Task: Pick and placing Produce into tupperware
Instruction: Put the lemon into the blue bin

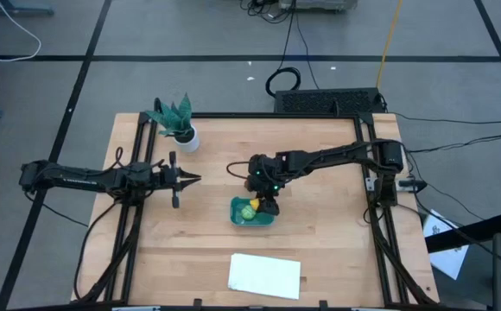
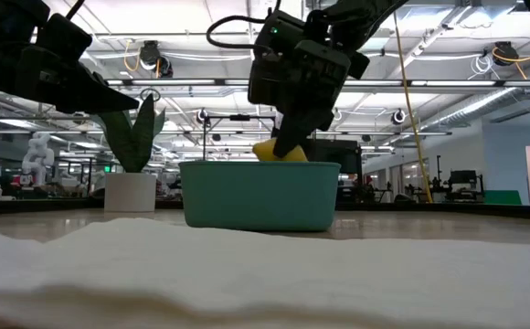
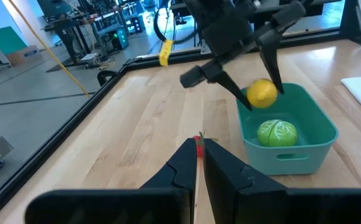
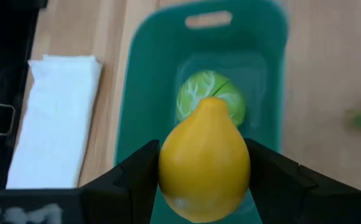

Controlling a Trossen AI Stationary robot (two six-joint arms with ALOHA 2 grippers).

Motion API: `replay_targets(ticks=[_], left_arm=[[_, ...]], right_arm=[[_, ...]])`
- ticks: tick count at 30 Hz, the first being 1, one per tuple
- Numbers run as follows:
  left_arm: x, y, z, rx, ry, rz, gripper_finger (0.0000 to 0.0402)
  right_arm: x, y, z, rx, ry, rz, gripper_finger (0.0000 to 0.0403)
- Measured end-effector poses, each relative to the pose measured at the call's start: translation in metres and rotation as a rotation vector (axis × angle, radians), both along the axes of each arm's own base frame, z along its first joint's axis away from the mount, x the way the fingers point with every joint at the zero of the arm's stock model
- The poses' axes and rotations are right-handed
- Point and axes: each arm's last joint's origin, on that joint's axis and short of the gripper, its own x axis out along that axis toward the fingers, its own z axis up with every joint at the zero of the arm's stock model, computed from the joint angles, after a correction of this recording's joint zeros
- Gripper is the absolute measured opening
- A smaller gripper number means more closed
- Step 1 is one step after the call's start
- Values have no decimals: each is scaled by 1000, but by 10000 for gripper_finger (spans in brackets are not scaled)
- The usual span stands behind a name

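The teal tupperware [image 1: 252,216] stands mid-table. A round light-green produce piece [image 3: 277,132] lies on its floor, at the end toward the left arm. My right gripper [image 1: 263,204] hangs over the tupperware, shut on the yellow lemon [image 3: 261,93]. The lemon is at rim height in the low view [image 2: 279,151]. A small red piece [image 3: 199,141] lies on the table just beyond my left gripper [image 3: 199,149]. That gripper is shut and holds nothing, left of the tupperware [image 1: 194,179]. My right gripper pinches the lemon by its two opposite sides [image 4: 168,174] between its two fingers [image 4: 134,177]. The fingers slant down from above, coming from the table's right side. The lemon's pointed end [image 4: 211,102] faces away from the wrist. It hangs over the tupperware's far end, beside the green piece.
A potted plant [image 1: 181,130] with teal leaves stands at the table's far left. A flat white sheet [image 1: 264,275] lies near the front edge, below the tupperware. Bare wood lies between the tupperware and the left arm.
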Motion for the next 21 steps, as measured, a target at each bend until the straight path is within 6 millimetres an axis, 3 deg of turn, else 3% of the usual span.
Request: replay_targets(ticks=[21], left_arm=[[0,0,-1,-1,12,0,33]], right_arm=[[1,0,-4,10,19,-22,199]])
